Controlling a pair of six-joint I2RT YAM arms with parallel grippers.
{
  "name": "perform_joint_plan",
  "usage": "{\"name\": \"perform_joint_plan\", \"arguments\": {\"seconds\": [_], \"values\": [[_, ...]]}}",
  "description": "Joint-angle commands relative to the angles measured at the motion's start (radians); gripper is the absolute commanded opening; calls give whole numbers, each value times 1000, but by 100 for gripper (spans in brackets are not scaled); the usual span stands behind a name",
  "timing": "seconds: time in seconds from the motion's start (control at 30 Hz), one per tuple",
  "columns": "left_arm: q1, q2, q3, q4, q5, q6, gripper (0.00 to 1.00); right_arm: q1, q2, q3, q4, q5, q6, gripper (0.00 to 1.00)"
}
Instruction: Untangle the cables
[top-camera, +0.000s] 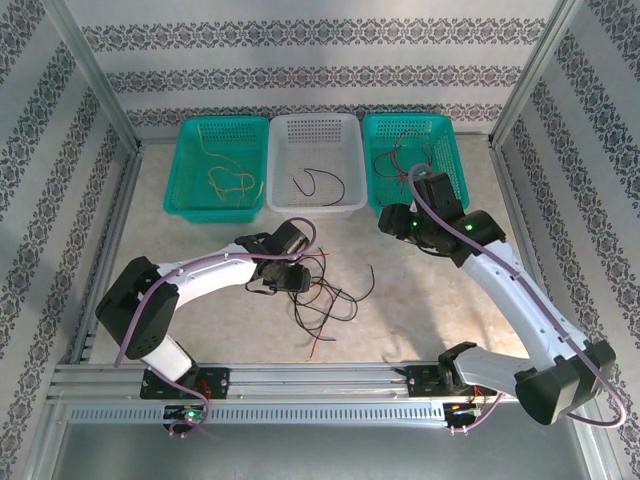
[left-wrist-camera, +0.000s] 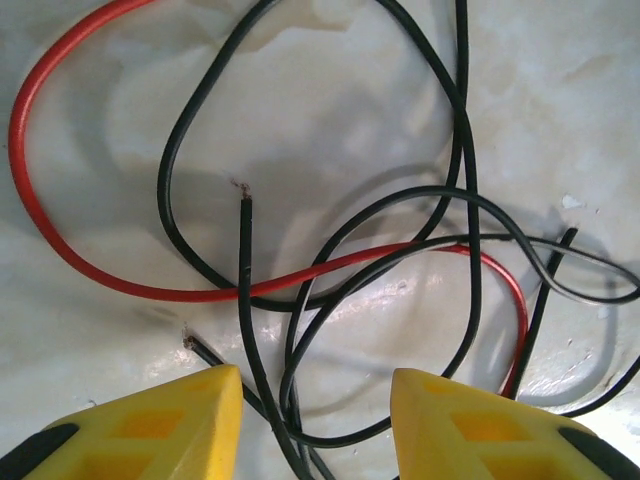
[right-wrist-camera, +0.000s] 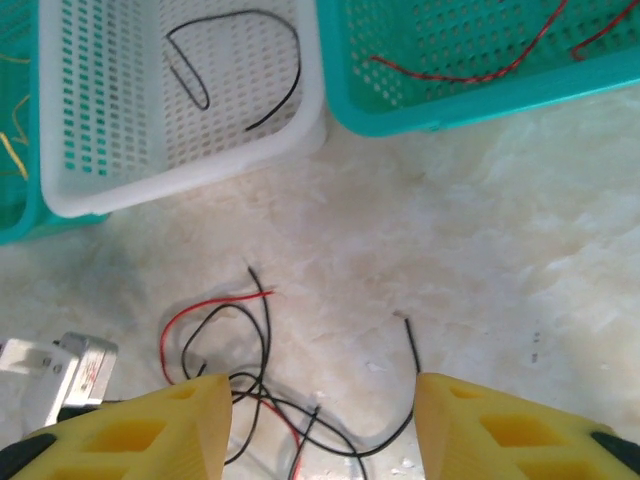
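The cables (top-camera: 322, 300), a loose tangle of thin black and red wires, lie on the table in front of the baskets. My left gripper (top-camera: 290, 282) is low over the tangle's left side. In the left wrist view its yellow fingers (left-wrist-camera: 190, 420) stand apart, so the left gripper (left-wrist-camera: 315, 385) is open; black strands (left-wrist-camera: 262, 400) run through the gap, and a red cable (left-wrist-camera: 60, 240) loops beyond. My right gripper (top-camera: 388, 222) hangs higher, near the right teal basket. The right gripper (right-wrist-camera: 322, 395) is open and holds nothing, with bare table below it.
Three baskets line the back: a left teal basket (top-camera: 185, 165) holding yellow wires, a white basket (top-camera: 345, 150) holding one black wire (right-wrist-camera: 290, 80), and a right teal basket (top-camera: 455, 160) holding red wires. Metal frame posts and a rail (top-camera: 300, 375) border the table.
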Motion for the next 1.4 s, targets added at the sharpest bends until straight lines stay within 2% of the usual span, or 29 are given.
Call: {"name": "perform_joint_plan", "arguments": {"seconds": [0.0, 0.2, 0.4, 0.57, 0.73, 1.0, 1.1, 1.17, 1.23, 1.37], "values": [[-23, 11, 9, 18, -19, -154, 41, 19, 45, 29, 26, -106, -22, 51], [-50, 59, 66, -59, -102, -223, 35, 26, 17, -6, 46, -165, -56, 52], [-94, 2, 47, -139, -197, -308, 43, 19, -26, -46, 48, -240, -88, 53], [-94, -8, 117, -229, -283, -299, 48, 17, -79, -120, 77, -307, -103, 56], [-94, 72, 100, -175, -196, -296, 42, 14, -90, -117, 40, -282, -102, 56], [-93, 130, 144, -211, -143, -194, 40, 17, -58, -76, 45, -175, -31, 57], [-89, 141, 102, -148, -112, -184, 34, 17, -58, -73, 64, -150, -15, 57], [-82, 160, 97, -133, -90, -188, 26, 18, -50, -59, 57, -147, -4, 57], [-83, 144, 87, -101, -101, -191, 23, 25, -50, -50, 57, -148, -2, 57], [-73, 92, 97, -63, -135, -184, 5, 38, -56, -50, 74, -148, -4, 57]]}}
